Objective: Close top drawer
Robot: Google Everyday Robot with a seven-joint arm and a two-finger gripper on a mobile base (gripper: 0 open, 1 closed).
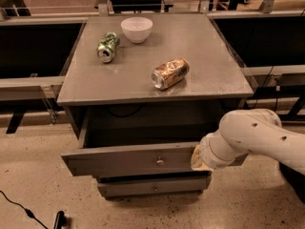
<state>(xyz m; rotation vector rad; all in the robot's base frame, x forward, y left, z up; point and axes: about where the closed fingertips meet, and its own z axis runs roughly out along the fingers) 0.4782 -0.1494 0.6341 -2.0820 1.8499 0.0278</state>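
On the speckled floor in front of the desk's left corner lies a thin black cable (pixel 23 208). Under the desk, lowest down, a narrower grey drawer front (pixel 152 186) sits pushed in. Above it the top drawer (pixel 128 160) stands pulled well out from the desk, its deep box open to view and its flat front panel carrying a small round silver knob (pixel 160 161) near the middle. The end effector (pixel 199 159) is pressed against the right end of that panel, at the tip of a white arm (pixel 257 137) reaching in from the desk's right side; whether it is open or closed cannot be told, and nothing is seen in its hold. On the desk (pixel 209 56), a dented copper-coloured can (pixel 170 73) lies on its side near the middle, a green can (pixel 108 46) lies on its side farther back toward the left, and a white bowl (pixel 137 29) stands just beside it near the back edge.
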